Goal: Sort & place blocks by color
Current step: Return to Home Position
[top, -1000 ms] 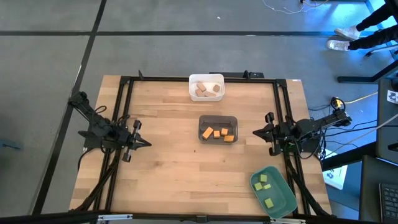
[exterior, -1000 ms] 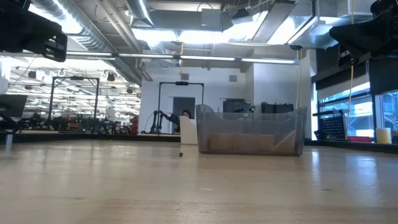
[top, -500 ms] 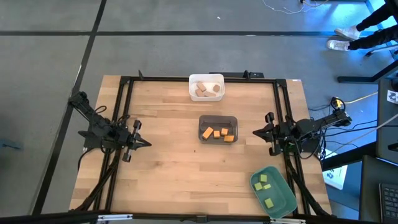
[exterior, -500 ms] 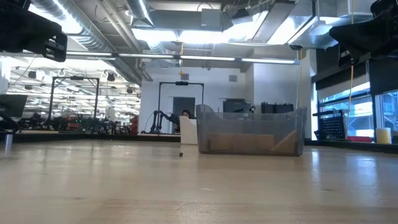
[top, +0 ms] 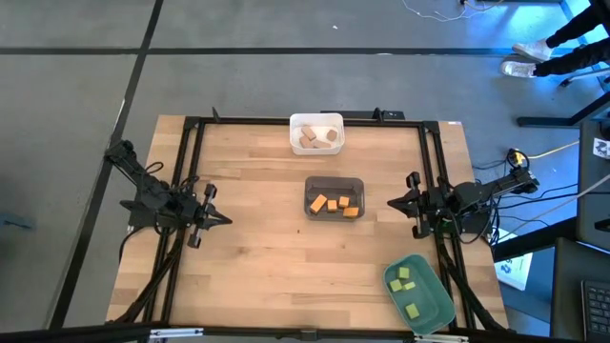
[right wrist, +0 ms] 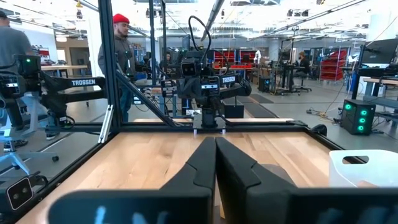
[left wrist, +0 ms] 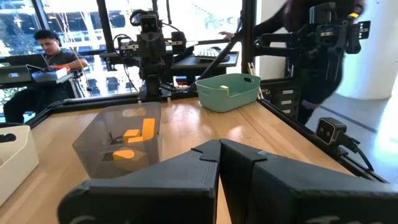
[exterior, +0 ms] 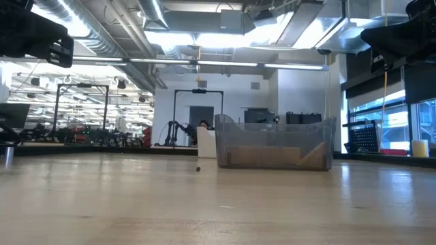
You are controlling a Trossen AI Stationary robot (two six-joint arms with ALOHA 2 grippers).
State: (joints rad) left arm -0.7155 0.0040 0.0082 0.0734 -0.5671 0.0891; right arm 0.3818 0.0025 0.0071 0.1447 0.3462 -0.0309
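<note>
Tan wood blocks (top: 315,137) lie in the white bin (top: 316,146) at the table's far middle. Orange blocks (top: 334,204) lie in the dark grey bin (top: 334,183) at the centre, also seen in the left wrist view (left wrist: 138,132). Light green blocks (top: 406,282) lie in the green bin (top: 426,303) at the near right. My left gripper (top: 225,219) is shut and pulled back at the table's left side. My right gripper (top: 392,202) is shut and pulled back at the right side. Both hold nothing and hang above the table.
A black frame (top: 305,121) runs around the table top. The wooden table (top: 257,257) shows bare wood between the arms and the bins. People stand in the room beyond the table (right wrist: 121,43).
</note>
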